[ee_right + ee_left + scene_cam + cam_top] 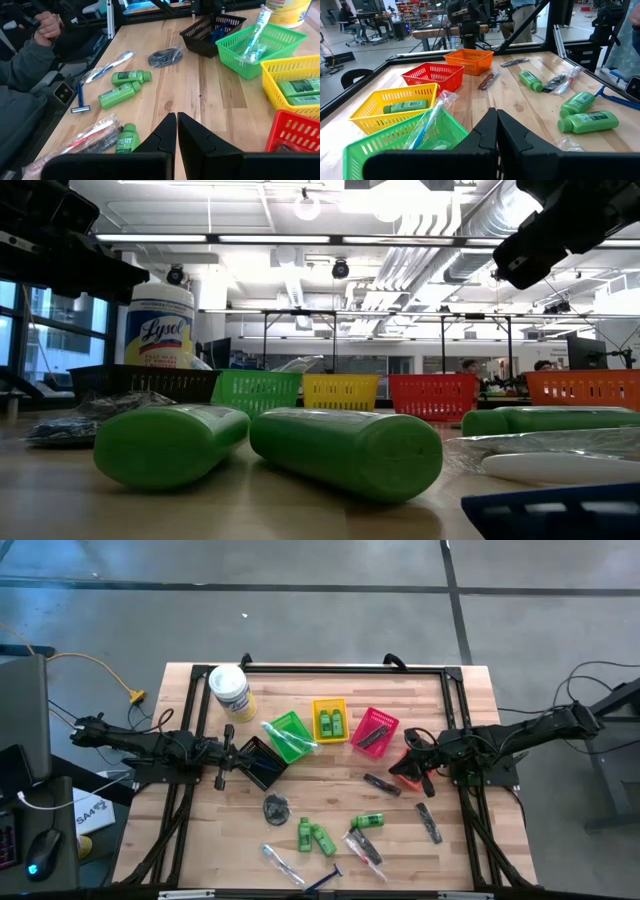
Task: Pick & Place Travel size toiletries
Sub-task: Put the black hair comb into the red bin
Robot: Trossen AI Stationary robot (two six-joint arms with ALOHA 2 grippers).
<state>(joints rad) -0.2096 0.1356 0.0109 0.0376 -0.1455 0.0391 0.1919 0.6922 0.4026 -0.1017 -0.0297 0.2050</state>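
Note:
Loose toiletries lie flat on the near half of the wooden table [470, 710]: two green bottles [314, 836] side by side, a third green bottle [367, 822], a dark coiled bundle [277, 806], three black combs [381, 784] [429, 822], two packed toothbrushes [282, 862] and a blue razor [325, 880]. The yellow basket [331, 720] holds green bottles, and the green basket [290, 735] holds a packed toothbrush [427, 125]. My left gripper [238, 752] is shut and level by the black basket [262, 762]. My right gripper [410, 762] is shut above the orange basket [469, 60]. Neither holds anything.
A white wipes tub with a yellow label [230, 690] stands at the far left. A red basket [374, 730] sits between the yellow and orange ones. A black frame [340, 668] runs around the table. A seated person [25, 65] is at the near edge.

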